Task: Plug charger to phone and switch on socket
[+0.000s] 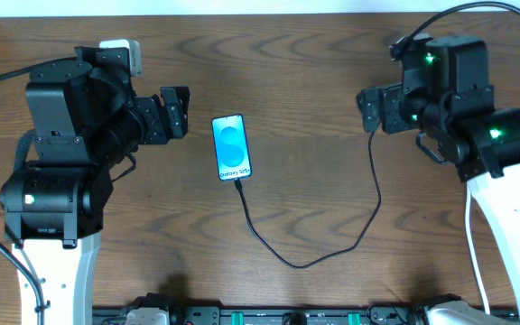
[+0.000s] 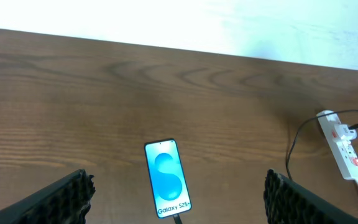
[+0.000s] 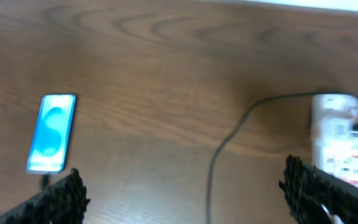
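Two pincers hang released above the desk (image 1: 314,54) in the overhead view: left pincer (image 1: 181,110) left of centre, right pincer (image 1: 365,108) upper right. Between them lies the phone (image 1: 231,147), the charger (image 1: 296,264) looping rightward from its lower edge.

In the left wrist view the screen reads "Galaxy S25+", and the socket (image 2: 340,142) lies at the right edge with the cable reaching it.

The right wrist view is blurred, with the socket at lower right.

Plugging looks done. The next move is likely the right pincer pulling back from the socket.
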`<state>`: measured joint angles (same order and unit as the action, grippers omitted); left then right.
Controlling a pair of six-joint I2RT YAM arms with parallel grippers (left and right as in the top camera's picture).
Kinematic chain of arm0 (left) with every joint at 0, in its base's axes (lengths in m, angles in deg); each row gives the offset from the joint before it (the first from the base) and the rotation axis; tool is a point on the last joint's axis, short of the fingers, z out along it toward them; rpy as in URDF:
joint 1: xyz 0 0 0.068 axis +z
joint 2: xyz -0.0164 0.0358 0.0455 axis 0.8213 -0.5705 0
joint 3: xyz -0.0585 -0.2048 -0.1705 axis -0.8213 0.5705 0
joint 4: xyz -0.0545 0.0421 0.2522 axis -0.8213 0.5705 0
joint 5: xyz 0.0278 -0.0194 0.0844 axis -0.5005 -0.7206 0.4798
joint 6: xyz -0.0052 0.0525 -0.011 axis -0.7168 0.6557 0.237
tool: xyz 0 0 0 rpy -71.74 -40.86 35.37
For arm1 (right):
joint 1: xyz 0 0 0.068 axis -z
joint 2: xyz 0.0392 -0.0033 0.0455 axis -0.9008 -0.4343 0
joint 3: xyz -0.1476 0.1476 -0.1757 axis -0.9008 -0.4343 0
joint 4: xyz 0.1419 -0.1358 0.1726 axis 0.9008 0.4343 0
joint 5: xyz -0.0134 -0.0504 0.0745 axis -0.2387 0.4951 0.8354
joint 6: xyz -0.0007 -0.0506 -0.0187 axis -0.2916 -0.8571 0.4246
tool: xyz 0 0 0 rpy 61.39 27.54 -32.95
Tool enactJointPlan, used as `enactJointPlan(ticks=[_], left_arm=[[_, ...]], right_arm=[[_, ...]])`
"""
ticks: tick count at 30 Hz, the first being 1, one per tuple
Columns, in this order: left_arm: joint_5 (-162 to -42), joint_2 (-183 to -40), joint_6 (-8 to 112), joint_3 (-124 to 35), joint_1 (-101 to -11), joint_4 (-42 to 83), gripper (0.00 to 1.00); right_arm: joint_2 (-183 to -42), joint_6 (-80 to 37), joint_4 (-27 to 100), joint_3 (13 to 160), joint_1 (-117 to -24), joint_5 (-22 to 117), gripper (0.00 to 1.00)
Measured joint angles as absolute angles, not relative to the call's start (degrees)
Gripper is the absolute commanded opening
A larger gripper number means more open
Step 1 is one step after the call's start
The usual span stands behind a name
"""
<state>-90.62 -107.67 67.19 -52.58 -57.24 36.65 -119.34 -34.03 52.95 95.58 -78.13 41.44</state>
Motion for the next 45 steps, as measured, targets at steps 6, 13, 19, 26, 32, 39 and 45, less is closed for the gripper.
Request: enactJointPlan(ticks=[6, 13, 19, 26, 32, 39, 45], left_arm=[[-90.6, -107.7, 67.2, -52.6, -57.2, 36.6, 0.89], [-90.6, -107.7, 67.2, -52.6, -57.2, 36.7, 0.89], [-90.6, -107.7, 67.2, -52.6, -57.2, 36.7, 0.89], [-90.6, -107.7, 67.2, -52.6, -57.2, 36.6, 0.89], [-90.6, -107.7, 67.2, -52.6, -57.2, 36.7, 0.89], [-90.6, -107.7, 67.2, -52.6, -57.2, 36.7, 0.89], [-90.6, -107.7, 67.2, -52.6, -57.2, 36.7, 0.89]], right_arm=[[-111.2, -35.9, 40.7, 83.3, -76.1, 40.3, 0.99], [-97.5, -38.4, 27.4, 65.5, -68.6, 43.3, 0.99], [-82.8, -39.6, 15.4, 49.1, -64.2, 45.7, 0.99], [-66.5, -41.3, 6.5, 31.8, -64.0, 47.6, 0.99], [-55.8, -41.7, 0.4, 19.2, -63.9, 49.1, 0.99], [-45.5, -41.7, 3.2, 12.7, -63.9, 50.5, 0.99], [-42.4, -41.7, 4.4, 12.7, -63.9, 49.3, 0.99]])
